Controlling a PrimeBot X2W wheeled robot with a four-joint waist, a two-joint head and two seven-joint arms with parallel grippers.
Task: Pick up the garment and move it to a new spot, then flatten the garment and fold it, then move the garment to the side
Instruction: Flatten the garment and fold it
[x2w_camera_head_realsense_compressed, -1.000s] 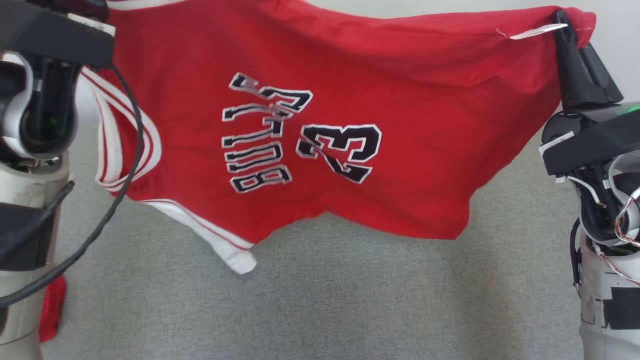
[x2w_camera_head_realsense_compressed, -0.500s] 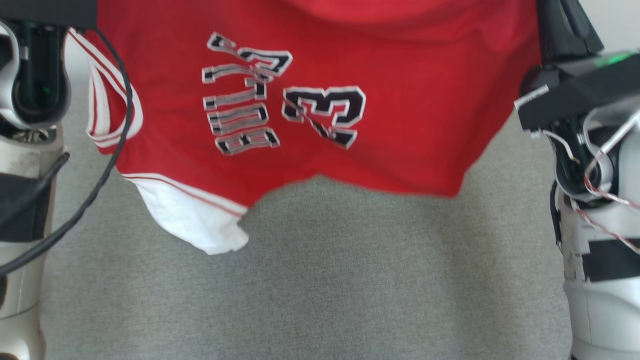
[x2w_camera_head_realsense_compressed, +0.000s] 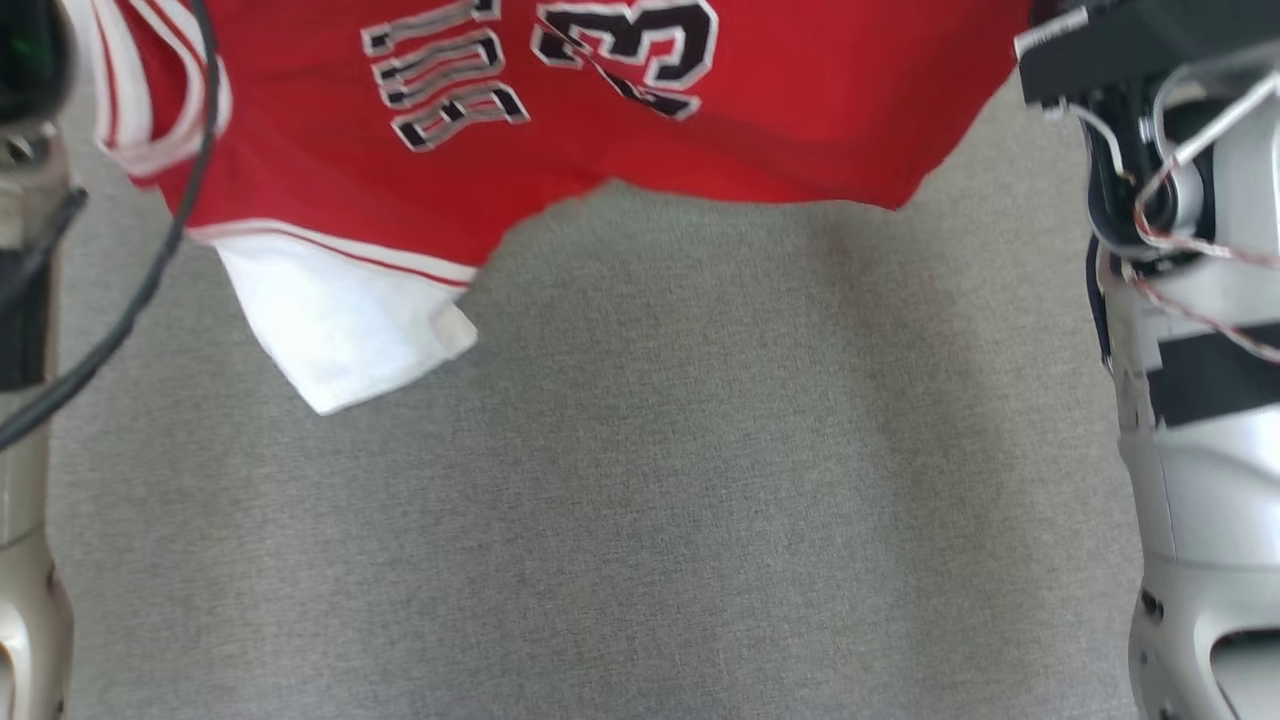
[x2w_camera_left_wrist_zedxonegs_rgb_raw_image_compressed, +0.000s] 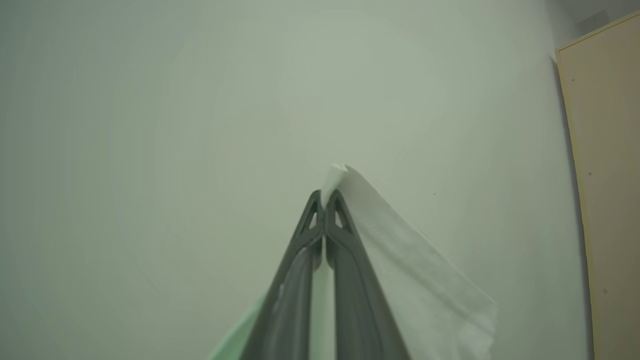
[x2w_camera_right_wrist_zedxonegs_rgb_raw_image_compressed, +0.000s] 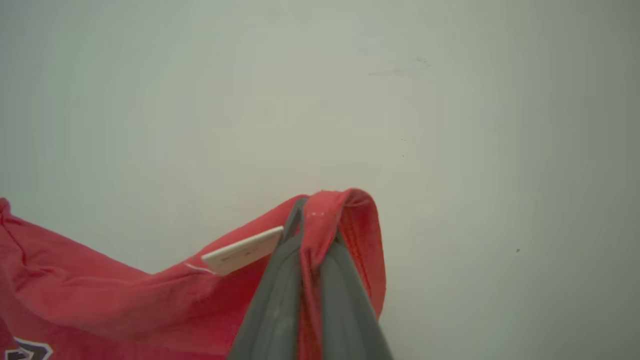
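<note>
I've the left claw (x2w_camera_left_wrist_zedxonegs_rgb_raw_image_compressed: 324, 200) clamped on white trim (x2w_camera_left_wrist_zedxonegs_rgb_raw_image_compressed: 400, 260), right claw (x2w_camera_right_wrist_zedxonegs_rgb_raw_image_compressed: 312, 220) on red hem (x2w_camera_right_wrist_zedxonegs_rgb_raw_image_compressed: 357, 225), so the jersey (x2w_camera_head_realsense_compressed: 800, 130) hangs spread at twelve o'clock.

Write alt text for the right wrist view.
The right gripper is shut on a bunched corner of a red jersey, which drapes away to the lower left against a plain pale wall. A small white tag sticks out beside the gripper.

right forearm (x2w_camera_head_realsense_compressed: 1190, 480): pale, black band (x2w_camera_head_realsense_compressed: 1215, 375) | left arm (x2w_camera_head_realsense_compressed: 25, 600): black cable (x2w_camera_head_realsense_compressed: 150, 270) | right wrist (x2w_camera_head_realsense_compressed: 1150, 190): red-white wires (x2w_camera_head_realsense_compressed: 1195, 305) | left pincer (x2w_camera_left_wrist_zedxonegs_rgb_raw_image_compressed: 325, 200), right pincer (x2w_camera_right_wrist_zedxonegs_rgb_raw_image_compressed: 312, 220): grey
</note>
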